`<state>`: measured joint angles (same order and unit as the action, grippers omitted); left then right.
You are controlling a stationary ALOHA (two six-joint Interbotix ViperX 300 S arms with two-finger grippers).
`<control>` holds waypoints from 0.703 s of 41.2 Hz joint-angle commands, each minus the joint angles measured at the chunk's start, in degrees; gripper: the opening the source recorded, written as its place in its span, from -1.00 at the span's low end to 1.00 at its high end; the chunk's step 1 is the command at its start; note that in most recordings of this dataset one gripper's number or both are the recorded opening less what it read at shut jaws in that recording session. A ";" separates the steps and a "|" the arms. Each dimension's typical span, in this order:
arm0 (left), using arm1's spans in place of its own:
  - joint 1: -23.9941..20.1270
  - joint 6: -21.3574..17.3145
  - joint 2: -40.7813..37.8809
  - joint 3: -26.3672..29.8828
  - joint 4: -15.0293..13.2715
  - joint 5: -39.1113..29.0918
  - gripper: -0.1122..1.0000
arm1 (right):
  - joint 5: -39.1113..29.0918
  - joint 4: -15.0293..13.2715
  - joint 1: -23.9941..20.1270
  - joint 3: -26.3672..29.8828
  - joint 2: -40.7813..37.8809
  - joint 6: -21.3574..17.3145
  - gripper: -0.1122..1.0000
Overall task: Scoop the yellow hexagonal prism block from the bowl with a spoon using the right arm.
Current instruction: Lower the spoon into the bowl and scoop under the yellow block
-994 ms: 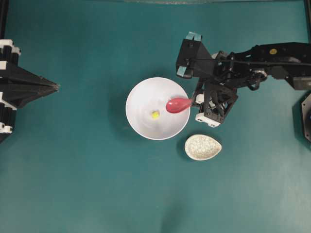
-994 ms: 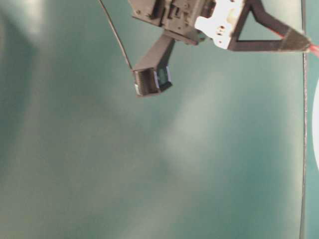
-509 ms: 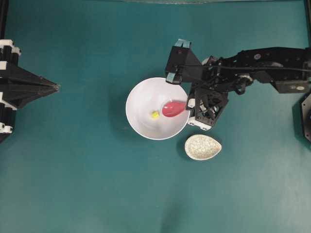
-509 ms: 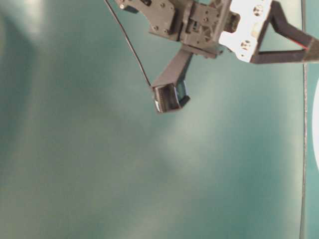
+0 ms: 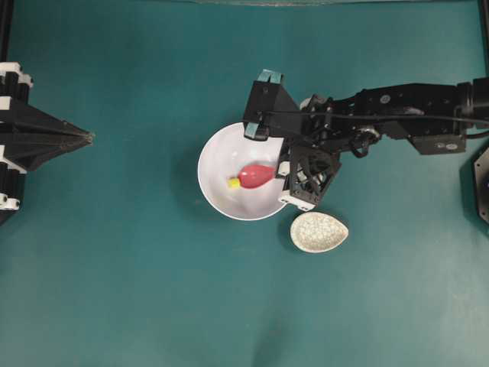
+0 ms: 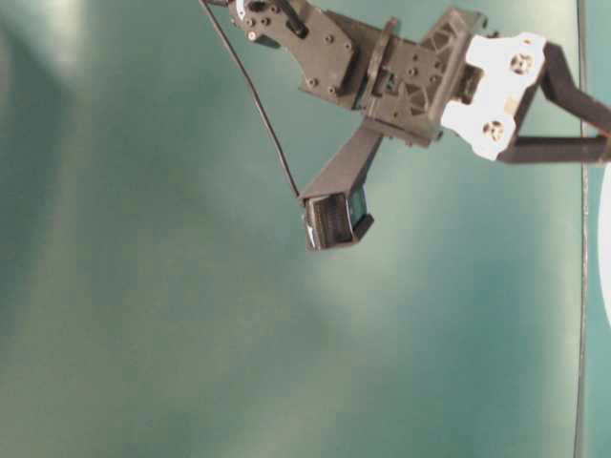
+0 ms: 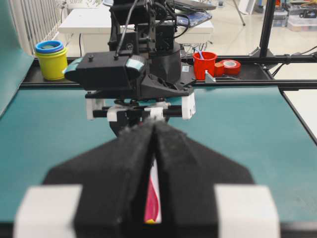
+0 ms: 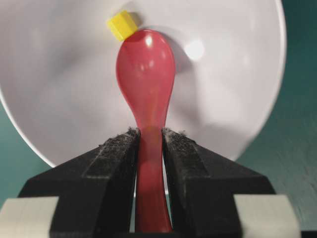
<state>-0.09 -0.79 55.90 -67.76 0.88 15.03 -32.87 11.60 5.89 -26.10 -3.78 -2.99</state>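
Observation:
The white bowl (image 5: 220,200) sits mid-table with the tiny yellow hexagonal prism block (image 5: 233,183) inside it. My right gripper (image 5: 281,173) is shut on the handle of the pink-red spoon (image 5: 255,176), whose scoop lies low in the bowl. In the right wrist view, the spoon (image 8: 146,69) runs forward from the gripper (image 8: 150,135). Its tip touches the block (image 8: 122,24) over the bowl's floor (image 8: 59,89). At the far left my left gripper (image 5: 86,138) is shut and empty, well away from the bowl. It points toward the right arm (image 7: 130,74).
A speckled teardrop spoon rest (image 5: 318,232) lies just right of and below the bowl, under the right wrist. Beyond the table's far rail stand a yellow cup stack (image 7: 51,59) and a red cup (image 7: 204,62). The table-level view shows the right arm (image 6: 410,81) above bare mat.
The right arm has moved left and lower, carrying the spoon's scoop from the bowl's right rim into its middle. The block has been nudged slightly left. The left arm is still.

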 commanded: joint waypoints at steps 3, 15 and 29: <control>-0.09 -0.09 -0.53 1.14 0.09 0.35 -0.79 | 1.58 0.18 -0.44 2.11 0.35 0.09 -0.41; -0.09 -0.09 -0.53 1.14 0.09 0.26 -0.79 | 6.15 0.18 -0.44 2.72 0.00 0.00 -0.41; -0.09 -0.09 -0.53 1.14 0.09 0.26 -0.79 | 8.79 0.97 -0.53 2.81 0.00 0.00 -0.41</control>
<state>-0.09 -0.79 55.90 -67.76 0.88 15.03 -25.05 12.22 5.54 -24.61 -4.75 -2.99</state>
